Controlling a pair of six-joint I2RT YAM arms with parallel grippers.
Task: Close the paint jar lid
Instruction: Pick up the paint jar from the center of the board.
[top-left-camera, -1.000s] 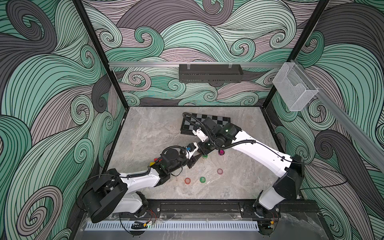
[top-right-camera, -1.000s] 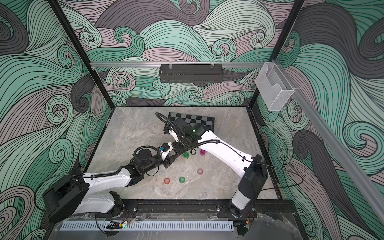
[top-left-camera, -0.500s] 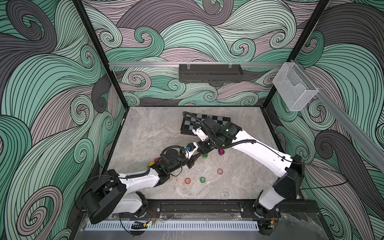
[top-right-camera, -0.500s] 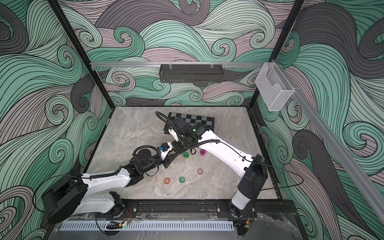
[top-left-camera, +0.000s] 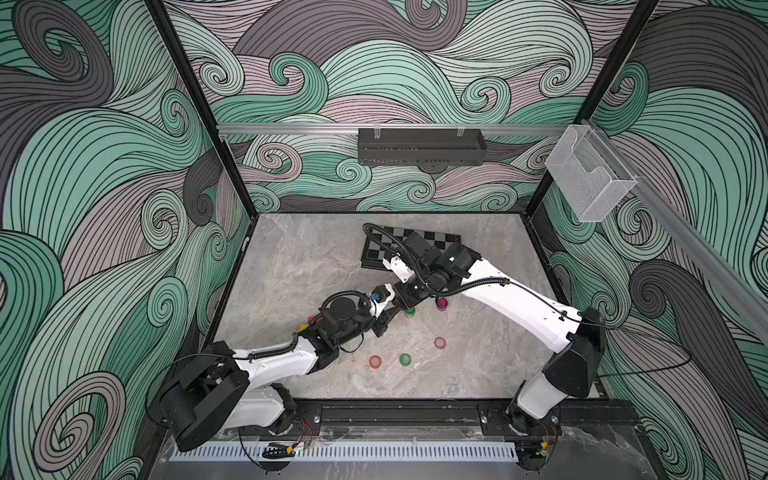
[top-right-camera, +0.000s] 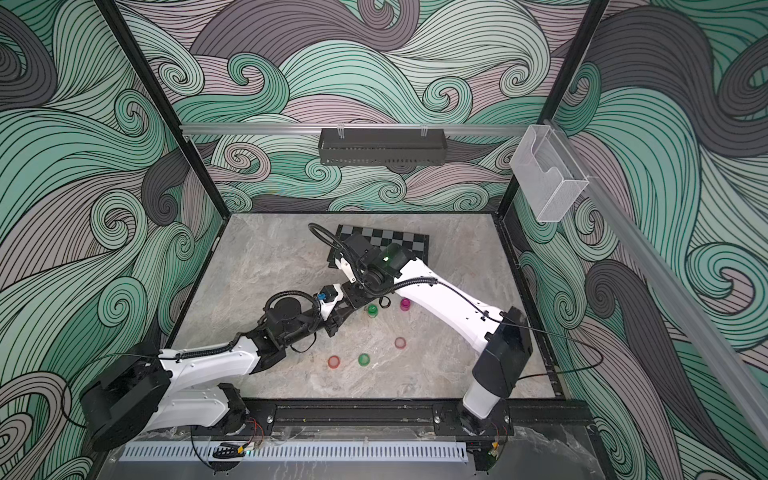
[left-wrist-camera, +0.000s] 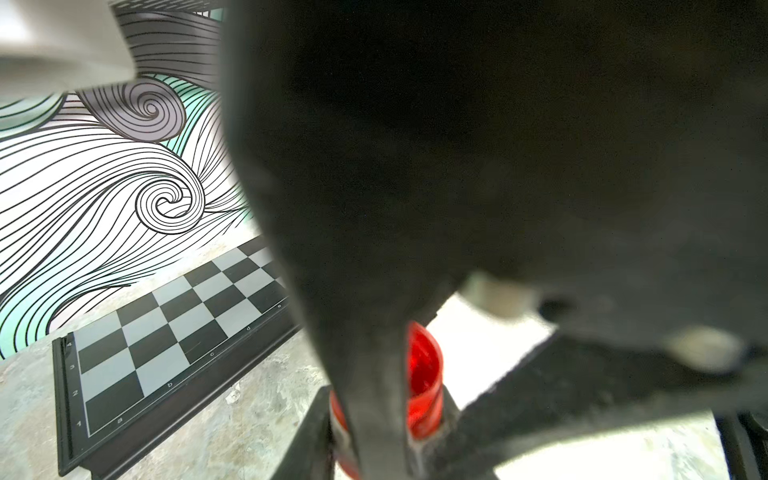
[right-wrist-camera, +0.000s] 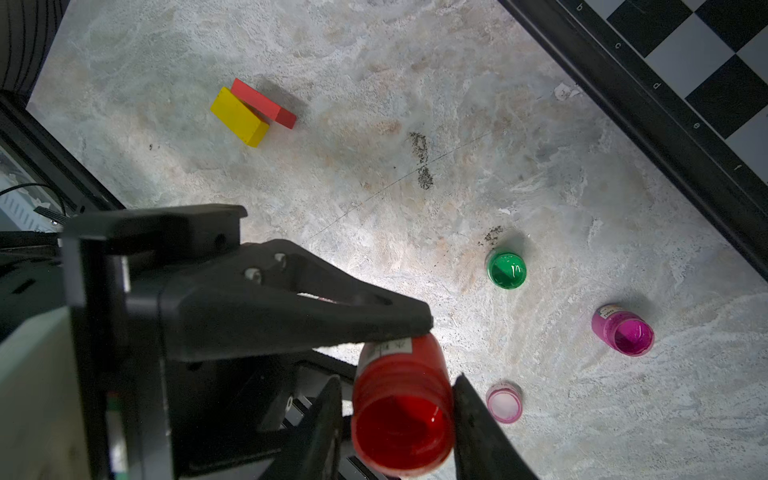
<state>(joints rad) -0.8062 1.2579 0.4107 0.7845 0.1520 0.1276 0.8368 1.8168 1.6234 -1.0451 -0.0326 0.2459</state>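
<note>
The red plastic paint jar (right-wrist-camera: 401, 419), open-mouthed with a threaded neck, white side label and red paint inside, hangs tilted over the grey marble-look table (right-wrist-camera: 374, 166). The left gripper (left-wrist-camera: 384, 419) pinches its body; the right gripper (right-wrist-camera: 398, 380) flanks its neck loosely, jaws slightly apart

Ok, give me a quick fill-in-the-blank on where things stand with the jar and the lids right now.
The paint jar clamped in the left gripper is ___ in colour.
Its mouth is bare: no ___ is screwed on.
Loose on the table lie the red lid, the green lid and a third lid, coloured ___.
Missing words: red; lid; pink.
</note>
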